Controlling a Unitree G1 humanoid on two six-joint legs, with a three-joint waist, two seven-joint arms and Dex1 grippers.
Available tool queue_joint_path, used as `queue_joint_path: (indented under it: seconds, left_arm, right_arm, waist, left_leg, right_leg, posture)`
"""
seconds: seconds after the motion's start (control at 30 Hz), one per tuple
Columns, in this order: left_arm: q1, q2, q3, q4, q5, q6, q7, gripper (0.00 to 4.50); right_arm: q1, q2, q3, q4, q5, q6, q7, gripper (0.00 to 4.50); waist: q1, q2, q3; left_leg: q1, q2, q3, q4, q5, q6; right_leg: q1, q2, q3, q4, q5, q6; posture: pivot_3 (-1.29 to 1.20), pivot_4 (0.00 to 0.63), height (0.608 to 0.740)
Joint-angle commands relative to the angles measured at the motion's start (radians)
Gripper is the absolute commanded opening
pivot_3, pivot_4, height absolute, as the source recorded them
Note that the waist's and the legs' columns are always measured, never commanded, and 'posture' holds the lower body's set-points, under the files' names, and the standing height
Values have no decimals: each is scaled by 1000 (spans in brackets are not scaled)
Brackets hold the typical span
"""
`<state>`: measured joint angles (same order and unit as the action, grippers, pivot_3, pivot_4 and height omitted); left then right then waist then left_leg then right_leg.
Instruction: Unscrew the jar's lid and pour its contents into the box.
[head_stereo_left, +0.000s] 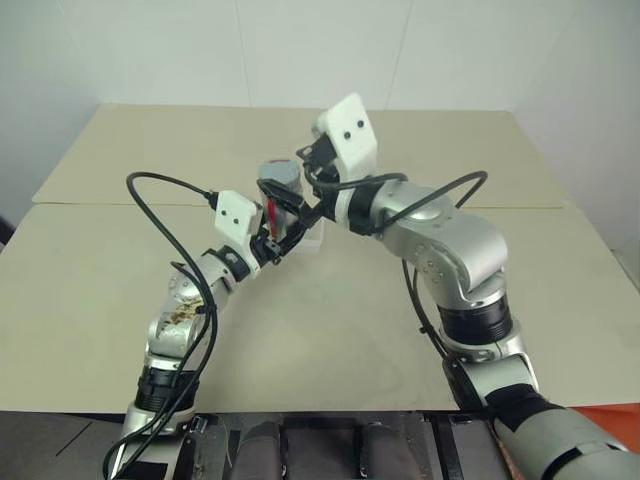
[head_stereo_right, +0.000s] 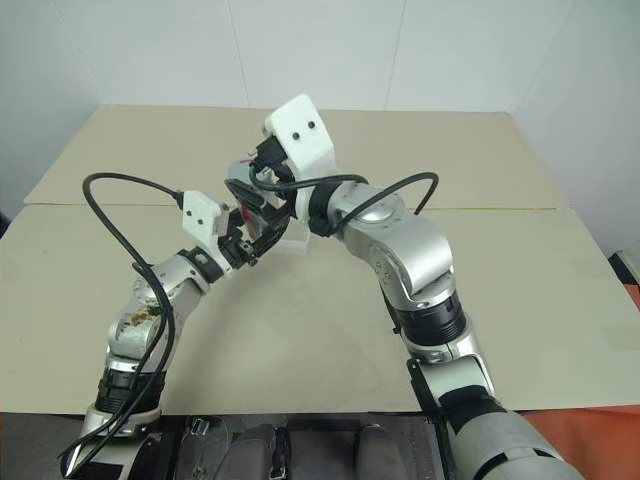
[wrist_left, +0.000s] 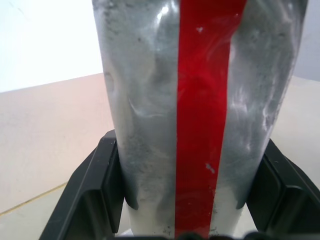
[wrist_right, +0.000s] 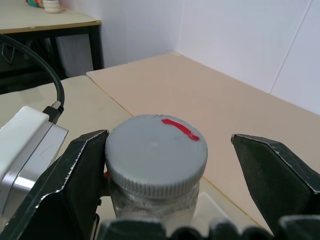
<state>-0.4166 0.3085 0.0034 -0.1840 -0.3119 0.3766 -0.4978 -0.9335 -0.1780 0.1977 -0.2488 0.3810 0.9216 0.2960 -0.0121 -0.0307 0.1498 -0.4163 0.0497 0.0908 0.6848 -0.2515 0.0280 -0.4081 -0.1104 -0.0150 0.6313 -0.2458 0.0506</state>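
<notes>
Jar (wrist_left: 200, 120): clear, grey-looking cylinder with a red stripe down its side, held upright above the table at the centre of the head view, lid on
Lid (wrist_right: 156, 155): grey screw cap with a red mark at about 1 o'clock on its top, seated on the jar
Left gripper (head_stereo_left: 272, 240): black fingers pressed against both sides of the jar's body, pinching it low down
Right gripper (wrist_right: 170, 170): fingers spread wide at 9 and 3 o'clock of the lid; one finger touches or nearly touches the cap's edge, the other stands clear of it
Box (head_stereo_left: 312, 236): translucent white tray on the table just beyond the left gripper, mostly hidden behind the jar and both wrists
In the way: white wrist camera housings (head_stereo_left: 345, 133) and black cables (head_stereo_left: 160, 215) cover much of the jar from the head view
Surface: tan table (head_stereo_left: 330, 330) made of two boards with a seam running across
Room: plain white walls (head_stereo_left: 300, 50) behind; a second table (wrist_right: 50, 22) with dark legs in the right wrist view
</notes>
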Motion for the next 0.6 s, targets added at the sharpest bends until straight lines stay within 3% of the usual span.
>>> queue_joint_path:
  seconds: [0.03,0.6]
  left_arm:
    - [-16,6,0,-40,-1,-18,-8,2806]
    - [-2,38,37,-61,-42,12,-39,2806]
  right_arm:
    - [-30,9,-10,-12,-24,-40,4,4462]
    - [12,-37,-37,-73,-22,-12,33,4462]
  waist:
    - [0,0,0]
    - [0,0,0]
  left_leg:
    - [0,0,0,0,0,0]
    - [0,0,0,0,0,0]
  right_leg:
    - [0,0,0,0,0,0]
    - [0,0,0,0,0,0]
  posture:
    - [0,150,740]
    - [0,150,740]
